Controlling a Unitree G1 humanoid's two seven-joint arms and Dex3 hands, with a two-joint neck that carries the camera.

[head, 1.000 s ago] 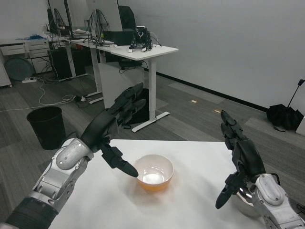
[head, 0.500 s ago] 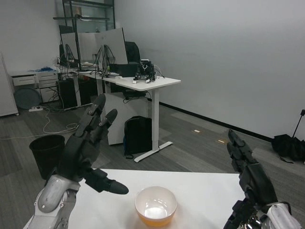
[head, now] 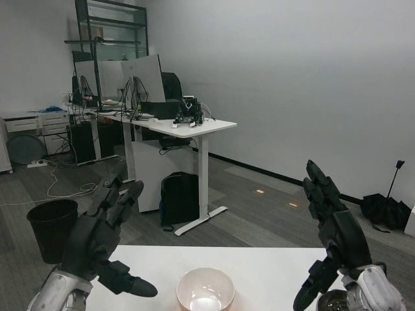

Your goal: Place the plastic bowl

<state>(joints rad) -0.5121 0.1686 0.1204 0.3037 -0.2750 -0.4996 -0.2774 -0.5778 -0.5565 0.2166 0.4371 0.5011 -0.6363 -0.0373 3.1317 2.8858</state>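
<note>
The plastic bowl (head: 205,289), cream inside with an orange underside, stands upright on the white table (head: 272,269) at the bottom centre, partly cut by the frame edge. My left hand (head: 100,246) hovers to its left with fingers spread and holds nothing; its thumb points toward the bowl without touching it. My right hand (head: 334,236) is raised at the right, fingers apart and empty.
A shiny metal vessel (head: 334,302) shows at the bottom right under my right hand. Beyond the table lie an office floor, a white desk (head: 188,126) with equipment, a black backpack (head: 179,197) and a black bin (head: 50,228).
The camera has tilted upward, so the bowl and table sit lower in the picture. My left hand has drawn back from the bowl's rim; both hands stay empty.
</note>
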